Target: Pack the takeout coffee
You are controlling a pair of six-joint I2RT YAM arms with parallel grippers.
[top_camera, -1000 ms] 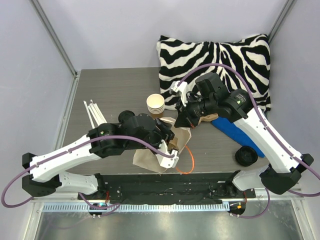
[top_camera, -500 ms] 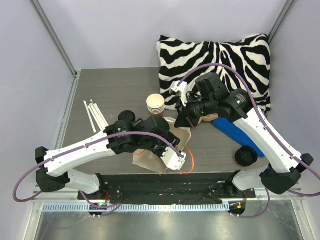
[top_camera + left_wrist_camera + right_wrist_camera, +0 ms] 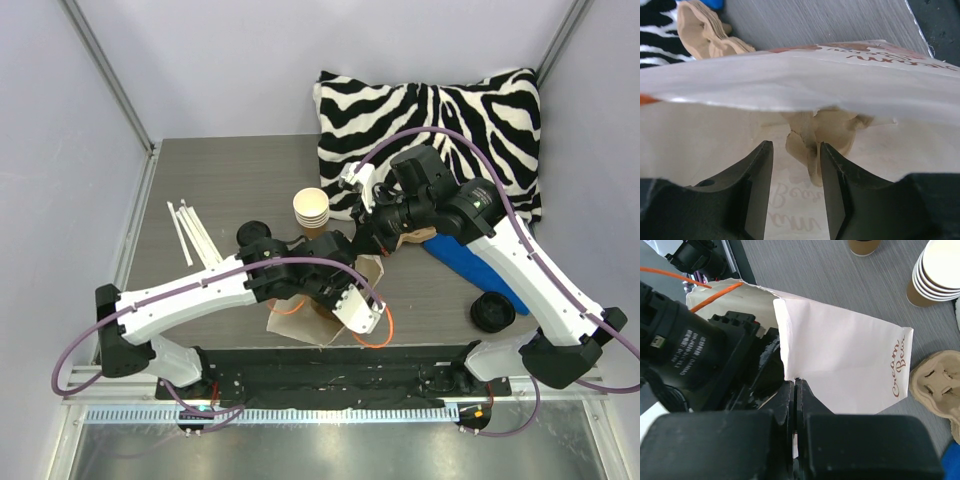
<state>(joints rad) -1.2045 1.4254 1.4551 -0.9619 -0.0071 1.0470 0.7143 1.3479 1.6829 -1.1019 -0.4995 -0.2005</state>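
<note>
grey tabletop [image 3: 220, 170]; right tool [image 3: 796, 386] tight on paper bag [image 3: 850, 355] edge

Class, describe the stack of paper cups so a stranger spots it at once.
Find the zebra-striped cushion at the table's far right. Just left of its near corner stands the stack of cups. Unlike the black-lidded cup nearby, it is lidless, cream rims nested.

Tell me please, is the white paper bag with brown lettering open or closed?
Open. The right gripper pinches one rim of the white paper bag, and the left gripper sits inside its mouth.
</note>
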